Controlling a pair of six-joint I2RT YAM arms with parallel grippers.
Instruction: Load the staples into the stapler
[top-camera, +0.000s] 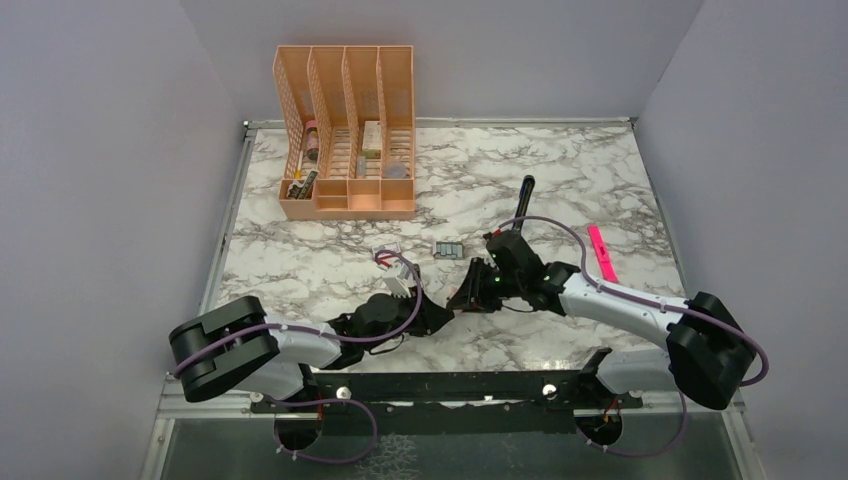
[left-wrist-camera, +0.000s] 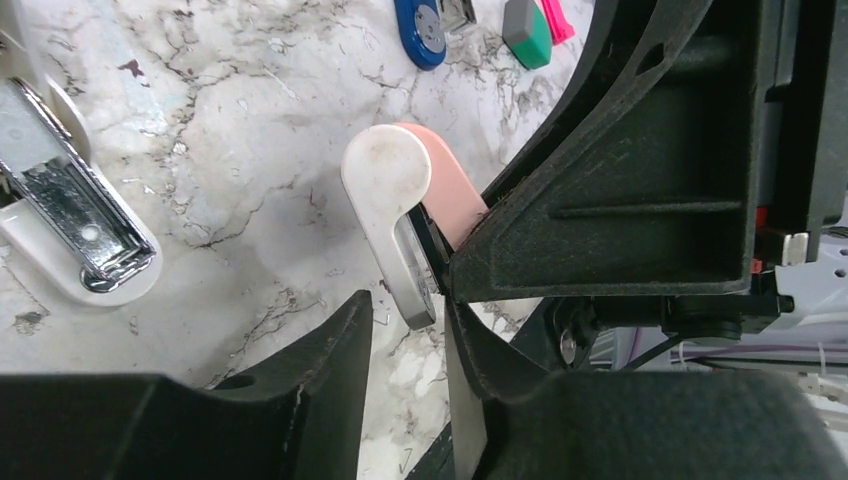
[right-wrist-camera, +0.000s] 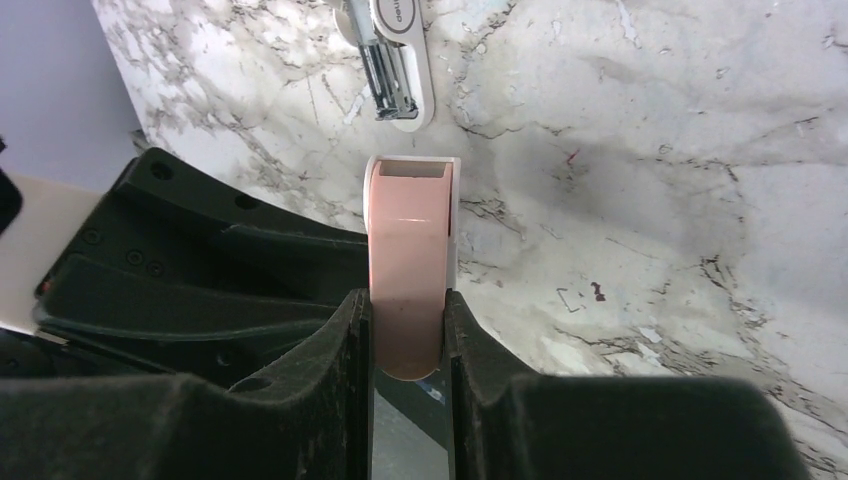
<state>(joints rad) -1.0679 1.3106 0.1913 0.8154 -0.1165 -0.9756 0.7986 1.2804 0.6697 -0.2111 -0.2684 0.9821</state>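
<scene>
- Right gripper (right-wrist-camera: 408, 300) is clamped on a pink-and-white item (right-wrist-camera: 405, 260). One finger presses each long side and the item's open, boxy end points away from the wrist.
- The held item is off the table (top-camera: 600, 170), with marble visible beneath it in the right wrist view.
- Left gripper (left-wrist-camera: 408, 320) is part open with marble showing in the gap. The held item's lower metal-edged end sits right at the mouth of the gap. I cannot tell if it touches the inner finger; it is clear of the outer one.
- In the top view both arms meet low in the middle of the table, with the left gripper (top-camera: 440, 315) just beside the right gripper (top-camera: 470, 295).
- The stapler (top-camera: 526, 192), slim and dark, lies loose on the table beyond the right gripper. It is close to the right gripper's housing and I cannot tell if they touch. The left wrist view shows only its blue end (left-wrist-camera: 420, 30) at the top edge.
- Staples box: too small to pick out for sure.
- A white open stapler (right-wrist-camera: 395, 60) lies flat on the table just past the held item, chrome channel up. It also shows at the left edge of the left wrist view (left-wrist-camera: 75, 215).
- A teal block (left-wrist-camera: 527, 30) lies near the blue end, with a pink highlighter (left-wrist-camera: 555, 15) right behind it.
- In the top view the highlighter (top-camera: 601, 252) is on the right side of the table.
- A peach file organizer (top-camera: 345, 130) stands at the far left with small things in its slots.
</scene>
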